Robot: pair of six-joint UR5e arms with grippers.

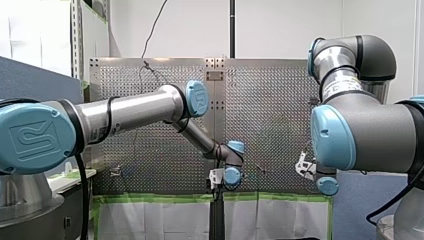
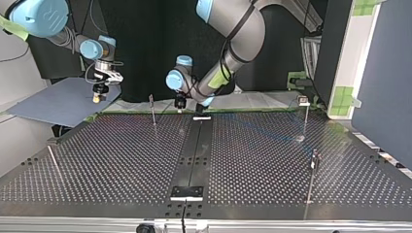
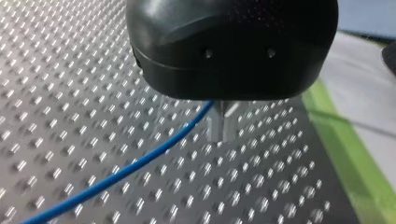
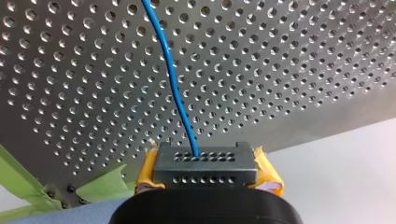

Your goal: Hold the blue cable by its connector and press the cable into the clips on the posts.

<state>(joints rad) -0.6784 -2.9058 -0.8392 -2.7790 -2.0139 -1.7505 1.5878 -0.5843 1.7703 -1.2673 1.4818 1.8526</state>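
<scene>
In the right wrist view my right gripper point(image 4: 205, 173) is shut, its yellow pads point(image 4: 268, 175) clamped on either side of the grey connector point(image 4: 205, 161). The blue cable point(image 4: 175, 79) leaves the connector and runs away over the perforated table point(image 4: 289, 70). In the left wrist view the cable point(image 3: 140, 161) runs out from under the black body of my left gripper point(image 3: 222, 135), low over the plate; how that gripper stands is blurred. In the top view my right gripper point(image 2: 99, 94) hangs past the table's far left corner, and my left gripper point(image 2: 180, 103) is at the far edge's middle.
Thin posts with clips stand on the table: one point(image 2: 153, 110) near my left gripper, two point(image 2: 305, 114) point(image 2: 315, 165) at the top view's right. A black rail point(image 2: 197, 145) runs down the table's middle. Green tape point(image 3: 345, 154) lines the far edge; a grey-blue sheet point(image 2: 58, 102) lies beyond.
</scene>
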